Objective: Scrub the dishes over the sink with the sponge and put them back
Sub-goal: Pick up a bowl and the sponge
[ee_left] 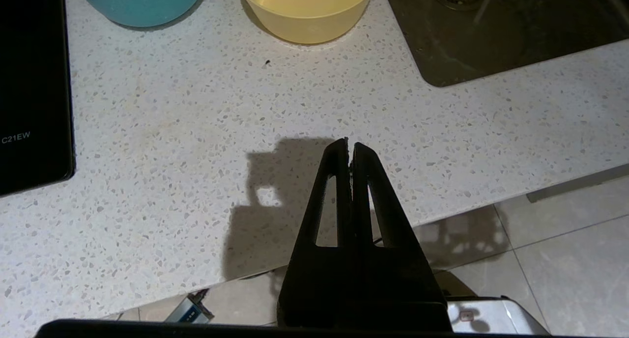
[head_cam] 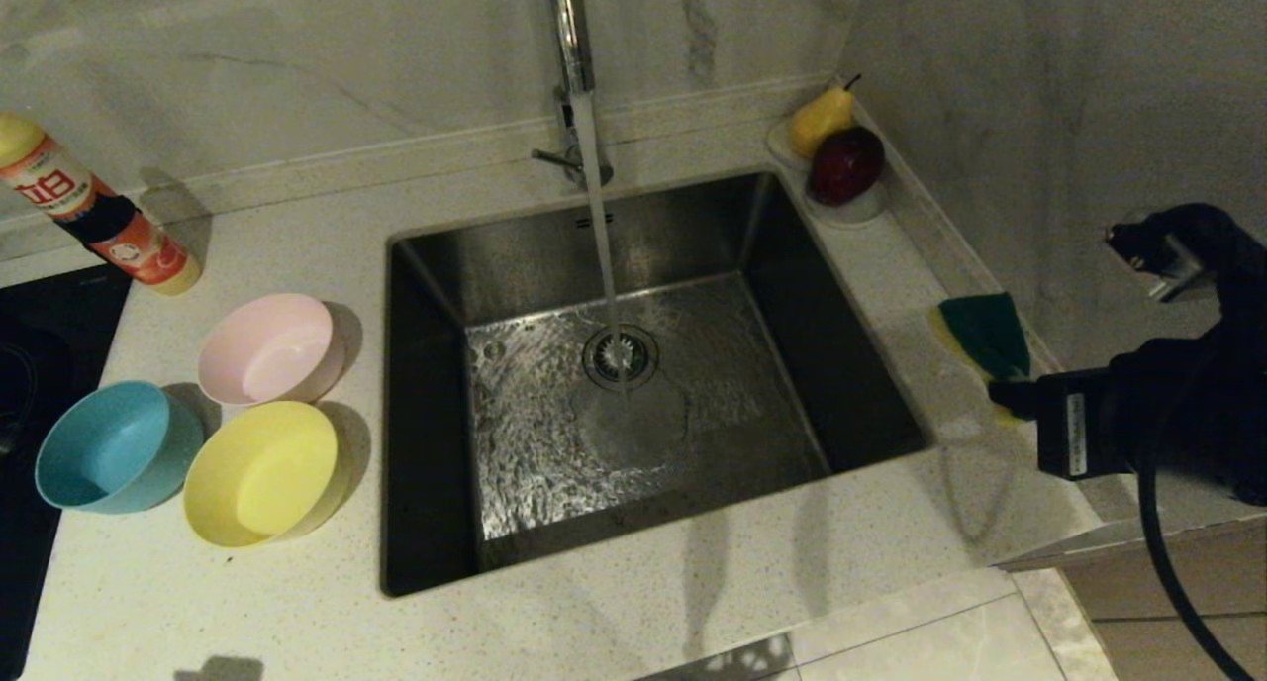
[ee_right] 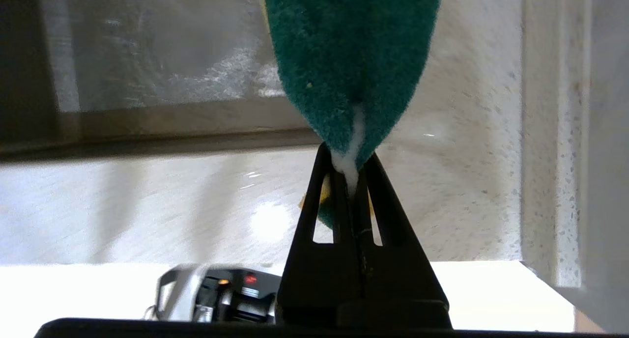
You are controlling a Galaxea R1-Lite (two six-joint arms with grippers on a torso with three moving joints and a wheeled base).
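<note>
Three bowls stand on the counter left of the sink (head_cam: 515, 255): pale pink (head_cam: 267, 349), yellow (head_cam: 262, 473) and light blue (head_cam: 114, 446). Water runs from the chrome tap (head_cam: 572, 38) onto the drain. Over the counter right of the sink, my right gripper (head_cam: 1005, 394) is shut on the near end of the sponge (head_cam: 980, 340), green face up. In the right wrist view the sponge (ee_right: 349, 48) is pinched and folded in the gripper (ee_right: 350, 168), with white foam at the crease. My left gripper (ee_left: 349, 144) hangs shut and empty over the counter's front edge, short of the yellow bowl (ee_left: 307, 11).
A detergent bottle (head_cam: 94, 206) stands at the back left. A black hob (head_cam: 30, 364) borders the bowls on the left. A pear (head_cam: 820, 119) and a red apple (head_cam: 846, 163) lie on a white dish (head_cam: 851, 209) in the back right corner. A wall runs close along the right.
</note>
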